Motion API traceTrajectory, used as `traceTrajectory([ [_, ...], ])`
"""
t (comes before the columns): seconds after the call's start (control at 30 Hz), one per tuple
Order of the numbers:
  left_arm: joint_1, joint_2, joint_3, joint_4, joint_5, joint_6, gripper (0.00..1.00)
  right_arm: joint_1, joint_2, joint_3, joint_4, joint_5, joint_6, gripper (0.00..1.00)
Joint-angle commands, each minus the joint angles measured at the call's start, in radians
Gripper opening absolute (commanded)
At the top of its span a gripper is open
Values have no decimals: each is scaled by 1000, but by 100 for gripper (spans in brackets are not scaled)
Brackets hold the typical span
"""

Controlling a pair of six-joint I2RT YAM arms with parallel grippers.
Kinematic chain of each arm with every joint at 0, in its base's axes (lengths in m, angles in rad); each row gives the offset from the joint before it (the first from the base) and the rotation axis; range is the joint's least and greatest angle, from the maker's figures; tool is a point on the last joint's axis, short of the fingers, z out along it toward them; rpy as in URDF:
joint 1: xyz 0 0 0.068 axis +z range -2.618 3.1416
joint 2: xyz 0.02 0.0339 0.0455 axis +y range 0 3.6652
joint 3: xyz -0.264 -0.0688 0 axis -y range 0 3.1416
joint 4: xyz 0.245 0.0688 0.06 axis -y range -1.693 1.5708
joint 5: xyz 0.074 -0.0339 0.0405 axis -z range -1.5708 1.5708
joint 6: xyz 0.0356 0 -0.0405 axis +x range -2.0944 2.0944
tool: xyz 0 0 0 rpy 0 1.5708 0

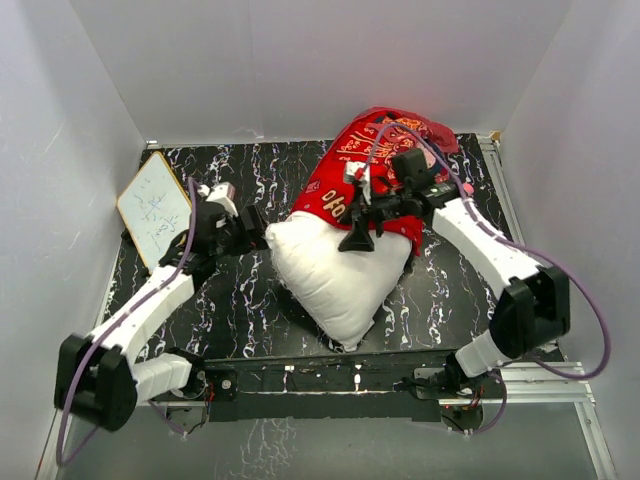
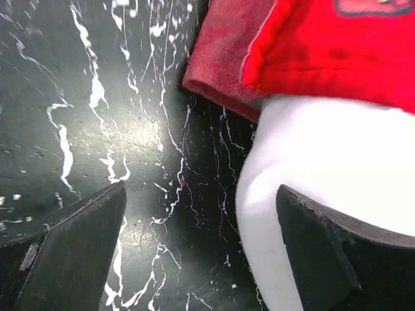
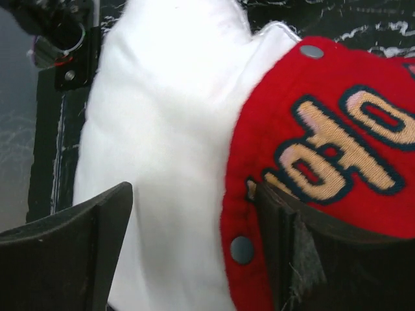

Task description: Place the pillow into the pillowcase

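White walls stood around the black marbled desk (image 1: 440, 300). On it the white pillow (image 1: 335, 275) lay with its far end inside the red pillowcase (image 1: 345, 175) and its near part bare. My left claw (image 1: 255, 232) was wide open at the pillow's left corner, holding nothing. My right claw (image 1: 358, 235) gaped over the snap-buttoned hem (image 3: 241, 249), also gripping nothing. Both things looked soft and light to me. I judged that hem the best place to pinch.

White arm links (image 1: 150, 305), black joints (image 1: 530, 310), purple cables (image 1: 600, 335), black wedge fingers (image 2: 78, 253)
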Motion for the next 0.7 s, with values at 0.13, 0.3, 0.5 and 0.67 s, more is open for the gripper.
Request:
traceTrajectory([
  [0.13,7,-328,113,-257,39,177,97,-326,-371,-165,90,-234,-34,89],
  [0.3,-17,-407,124,-278,201,115,93,-533,-460,-336,246,-127,59,90],
  [0.5,-275,-416,163,-316,42,74,91,-557,-412,-445,254,1,6,87],
  [0.67,-685,-239,212,-360,-415,108,95,-514,-340,-456,293,36,36,80],
])
